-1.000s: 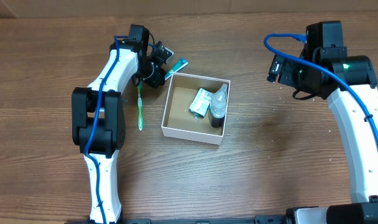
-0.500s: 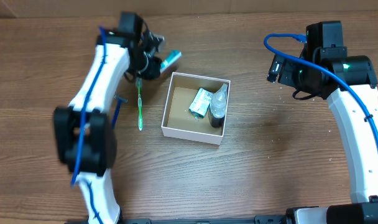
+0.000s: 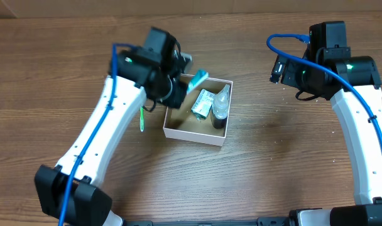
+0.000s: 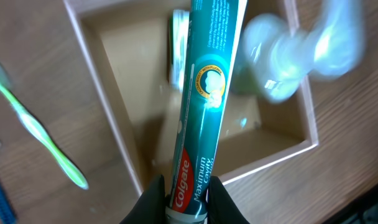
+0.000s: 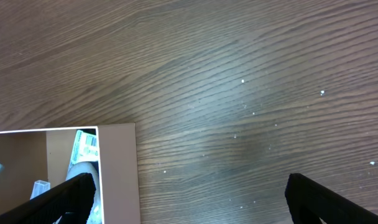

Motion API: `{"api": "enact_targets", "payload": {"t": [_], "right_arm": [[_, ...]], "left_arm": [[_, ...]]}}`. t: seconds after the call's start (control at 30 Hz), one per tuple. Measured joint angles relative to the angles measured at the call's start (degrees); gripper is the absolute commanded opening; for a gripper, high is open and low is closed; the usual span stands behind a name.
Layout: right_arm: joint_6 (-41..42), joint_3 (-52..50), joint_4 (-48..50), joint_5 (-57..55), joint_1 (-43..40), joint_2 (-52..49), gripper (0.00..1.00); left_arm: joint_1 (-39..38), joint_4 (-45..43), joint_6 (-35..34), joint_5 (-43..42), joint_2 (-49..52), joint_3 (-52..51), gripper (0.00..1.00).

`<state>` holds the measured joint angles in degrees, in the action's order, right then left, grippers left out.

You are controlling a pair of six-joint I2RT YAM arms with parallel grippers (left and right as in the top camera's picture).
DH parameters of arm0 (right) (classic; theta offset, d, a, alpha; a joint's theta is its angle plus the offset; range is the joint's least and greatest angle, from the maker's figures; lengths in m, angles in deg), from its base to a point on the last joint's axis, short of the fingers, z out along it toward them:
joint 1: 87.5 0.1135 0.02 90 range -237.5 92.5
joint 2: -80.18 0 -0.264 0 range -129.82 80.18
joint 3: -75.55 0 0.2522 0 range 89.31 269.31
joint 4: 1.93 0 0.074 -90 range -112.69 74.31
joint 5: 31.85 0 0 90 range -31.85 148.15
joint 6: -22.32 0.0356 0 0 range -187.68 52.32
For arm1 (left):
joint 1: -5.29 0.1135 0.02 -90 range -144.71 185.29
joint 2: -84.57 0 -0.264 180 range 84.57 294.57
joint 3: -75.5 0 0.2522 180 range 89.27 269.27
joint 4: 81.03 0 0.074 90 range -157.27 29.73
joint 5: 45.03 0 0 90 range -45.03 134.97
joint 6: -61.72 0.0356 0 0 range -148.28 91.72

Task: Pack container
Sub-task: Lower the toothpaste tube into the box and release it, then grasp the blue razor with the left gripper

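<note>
- two arms work over one brown wooden table (image 3: pixel 272 163), the left reaching in from the near left, the right standing at the far right.
- one container (image 3: pixel 194 137), a square shallow box with white walls and a brown floor, sits on the table near the middle, much closer to the left arm than to the right. the left wrist view looks straight down into it (image 4: pixel 282 149), and the right wrist view catches only its corner (image 5: pixel 117 174).
- one left gripper (image 3: pixel 178 88) hangs over the far left corner of the container, its two fingers (image 4: pixel 156 198) clamped on the cap end of the toothpaste tube.
- one right gripper (image 3: pixel 280 68) is held well apart from the container, over bare wood. its two fingers (image 5: pixel 71 193) are spread wide with nothing between them.
- one clear bottle (image 3: pixel 221 108) with a dark base lies in the right side of the container, blurred in the left wrist view (image 4: pixel 301 56).
- one teal toothpaste tube (image 3: pixel 197 80) points out from the left gripper across the container's open top, its lettering clear in the wrist view (image 4: pixel 201 112).
- one green and white packet (image 3: pixel 204 103) lies in the container just beside the bottle, which makes two things inside.
- one green toothbrush (image 3: pixel 141 118) lies on the table outside the container, near its left wall (image 4: pixel 46 140).
</note>
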<state>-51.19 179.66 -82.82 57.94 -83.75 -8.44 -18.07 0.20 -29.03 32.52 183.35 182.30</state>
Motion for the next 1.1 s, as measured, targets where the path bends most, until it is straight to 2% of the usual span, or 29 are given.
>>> {"api": "enact_targets", "payload": {"t": [0.07, 0.1, 0.13, 0.17, 0.2, 0.23, 0.27, 0.33, 0.5, 0.53, 0.7, 0.8, 0.93, 1.1], "right_arm": [[0.0, 0.0, 0.0, 0.0, 0.0, 0.0, 1.0], [0.0, 0.0, 0.0, 0.0, 0.0, 0.0, 1.0], [0.0, 0.0, 0.0, 0.0, 0.0, 0.0, 1.0], [0.0, 0.0, 0.0, 0.0, 0.0, 0.0, 1.0], [0.0, 0.0, 0.0, 0.0, 0.0, 0.0, 1.0], [0.0, 0.0, 0.0, 0.0, 0.0, 0.0, 1.0], [0.0, 0.0, 0.0, 0.0, 0.0, 0.0, 1.0], [0.0, 0.0, 0.0, 0.0, 0.0, 0.0, 1.0], [0.0, 0.0, 0.0, 0.0, 0.0, 0.0, 1.0], [0.0, 0.0, 0.0, 0.0, 0.0, 0.0, 1.0], [0.0, 0.0, 0.0, 0.0, 0.0, 0.0, 1.0], [0.0, 0.0, 0.0, 0.0, 0.0, 0.0, 1.0], [0.0, 0.0, 0.0, 0.0, 0.0, 0.0, 1.0], [0.0, 0.0, 0.0, 0.0, 0.0, 0.0, 1.0]], "left_arm": [[-0.7, -1.1, -1.2, 0.5, 0.0, -3.9, 0.05], [-0.8, -1.4, -1.9, 0.7, 0.1, -5.6, 0.11], [-0.9, -1.9, -2.6, 1.0, 0.2, -7.6, 0.24], [-0.9, -2.0, -2.8, 1.1, 0.3, -8.2, 0.29], [-0.9, -1.9, -2.9, 1.2, 0.3, -8.4, 0.46], [-0.9, -1.9, -3.5, 1.4, 0.3, -8.5, 0.71], [-0.9, -1.6, -3.8, 1.4, 0.3, -8.4, 0.77], [-0.3, 0.2, -4.0, 1.4, 0.3, -8.3, 0.82], [8.6, 3.4, -4.9, 3.0, 0.3, -8.0, 0.83], [11.4, 3.5, -5.1, 3.4, 0.3, -7.9, 0.8], [25.3, -0.1, -6.4, 5.3, 0.4, -7.9, 0.76], [26.2, -5.4, -6.6, 7.3, 2.8, -8.2, 0.75], [26.5, -9.3, -6.7, 10.4, 12.5, -8.4, 0.71], [26.8, -11.6, -6.9, 11.9, 19.7, -8.7, 0.52]]}}
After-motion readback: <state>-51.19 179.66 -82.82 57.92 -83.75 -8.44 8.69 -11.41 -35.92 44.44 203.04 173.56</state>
